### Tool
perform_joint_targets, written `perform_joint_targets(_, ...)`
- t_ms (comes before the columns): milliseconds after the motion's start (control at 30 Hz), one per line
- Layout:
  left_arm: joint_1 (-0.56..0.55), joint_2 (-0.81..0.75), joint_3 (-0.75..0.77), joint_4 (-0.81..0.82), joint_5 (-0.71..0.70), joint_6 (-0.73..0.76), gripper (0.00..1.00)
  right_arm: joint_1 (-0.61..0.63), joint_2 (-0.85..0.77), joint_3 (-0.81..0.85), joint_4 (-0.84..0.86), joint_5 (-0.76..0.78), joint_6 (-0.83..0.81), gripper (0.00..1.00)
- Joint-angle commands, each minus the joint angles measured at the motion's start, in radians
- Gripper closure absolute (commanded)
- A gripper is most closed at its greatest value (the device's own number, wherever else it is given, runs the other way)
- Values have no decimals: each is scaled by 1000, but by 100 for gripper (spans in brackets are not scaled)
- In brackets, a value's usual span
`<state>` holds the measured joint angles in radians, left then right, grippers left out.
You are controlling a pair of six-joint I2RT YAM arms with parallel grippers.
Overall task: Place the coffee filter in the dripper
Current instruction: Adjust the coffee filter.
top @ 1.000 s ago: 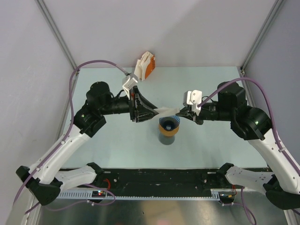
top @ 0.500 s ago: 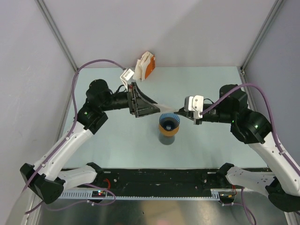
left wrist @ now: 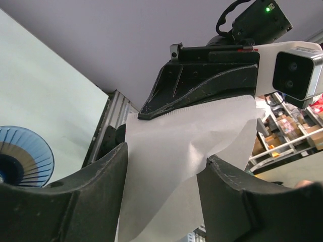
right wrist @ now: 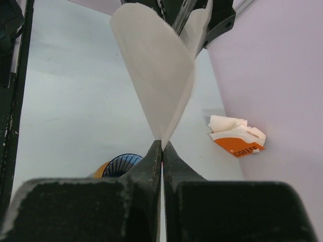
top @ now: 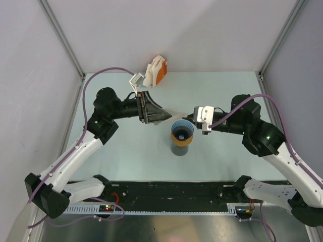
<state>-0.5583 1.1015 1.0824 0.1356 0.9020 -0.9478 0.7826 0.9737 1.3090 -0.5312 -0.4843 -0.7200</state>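
The blue ribbed dripper [top: 182, 131] sits on an orange ring on a dark grey cup [top: 178, 149] at mid table. It also shows in the left wrist view [left wrist: 22, 156] and the right wrist view [right wrist: 121, 164]. The white paper coffee filter [right wrist: 156, 65] hangs in the air just beyond the dripper, between the two grippers. My right gripper [right wrist: 162, 144] is shut on the filter's pointed end. My left gripper [left wrist: 166, 161] is open, with the filter's wide end [left wrist: 176, 146] lying between its spread fingers. In the top view the left gripper [top: 160, 112] is left of the dripper and the right gripper [top: 194, 120] is just right of it.
An orange and white coffee filter pack [top: 156, 71] lies at the table's far edge and also shows in the right wrist view [right wrist: 236, 137]. Grey walls with metal corner posts enclose the table on three sides.
My left gripper has turned almost in place. The filter, a thin white strip between the grippers a second ago, now shows as a faint, pale sheet in the top view.
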Motion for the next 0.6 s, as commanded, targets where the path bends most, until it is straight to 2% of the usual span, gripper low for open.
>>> perform_joint_targets(0, 7, 7, -12, 71, 40, -69, 43, 12, -11, -7, 80, 35, -15, 100)
perform_joint_targets(267, 19, 3, -37, 79, 42, -83, 50, 25, -28, -25, 81, 60, -12, 100)
perform_joint_targets(400, 38, -6, -53, 80, 39, -86, 34, 26, -47, -30, 72, 68, -16, 100)
perform_joint_targets(567, 44, -7, -56, 79, 31, -83, 30, 26, -57, -32, 62, 70, -19, 100)
